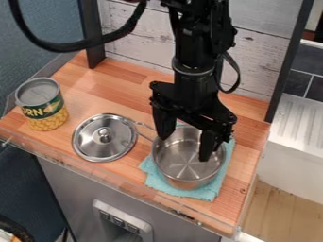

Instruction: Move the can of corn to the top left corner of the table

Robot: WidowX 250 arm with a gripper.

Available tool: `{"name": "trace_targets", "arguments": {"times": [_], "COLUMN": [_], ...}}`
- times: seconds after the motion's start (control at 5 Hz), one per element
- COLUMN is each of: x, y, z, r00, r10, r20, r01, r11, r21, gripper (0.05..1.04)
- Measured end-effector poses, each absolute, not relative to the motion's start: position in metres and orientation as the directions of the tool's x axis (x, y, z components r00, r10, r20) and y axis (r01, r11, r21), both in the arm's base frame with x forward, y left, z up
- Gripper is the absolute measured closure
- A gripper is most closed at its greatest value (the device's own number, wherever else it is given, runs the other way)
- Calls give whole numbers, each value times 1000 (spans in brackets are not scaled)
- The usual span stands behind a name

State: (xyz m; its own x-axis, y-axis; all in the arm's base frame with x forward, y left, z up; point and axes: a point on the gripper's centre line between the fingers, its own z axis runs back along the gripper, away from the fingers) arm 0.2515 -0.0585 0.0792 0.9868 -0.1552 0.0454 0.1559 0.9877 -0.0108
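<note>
The can stands upright at the left end of the desk, near its left and front edges. The gripper is well off to the right, over the pot, its jaws spread with nothing between them. From the jaws, the can lies across to the left and somewhat up the view, with the lid between, flat on the wood and just beside the can. The can's long axis runs straight up from the desk, its label facing the front.

The coming move, as I judge it, is a sideways trip to the left, high enough to carry the fingers clear of the pot's rim and the lid, then down with one finger on each side of the can. The lid side looks the tighter one; a low approach there could knock the lid or push the can toward the edge. The can is wide, so the jaws probably need to stay well spread until they straddle it.

The top left corner lies up the view and a little to the right of the can, near the dark post, so the carry after the grasp should be short.
</note>
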Motion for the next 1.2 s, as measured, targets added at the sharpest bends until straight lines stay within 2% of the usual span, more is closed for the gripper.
{"name": "trace_targets", "arguments": {"times": [0.2, 0.6, 0.8, 1.0, 1.2], "x": [247, 200, 180, 173, 180], "y": [-57, 42, 92, 139, 180], "z": [72, 70, 70, 64, 60], "r00": [987, 997, 997, 998, 995], "r10": [-158, -54, -62, -57, -96], "r20": [18, 49, 53, -1, -17], "r01": [159, 54, 61, 57, 96], "r11": [987, 998, 998, 998, 995], "r21": [-9, -8, 19, -6, -14], "gripper": [82, 82, 82, 82, 82]}}
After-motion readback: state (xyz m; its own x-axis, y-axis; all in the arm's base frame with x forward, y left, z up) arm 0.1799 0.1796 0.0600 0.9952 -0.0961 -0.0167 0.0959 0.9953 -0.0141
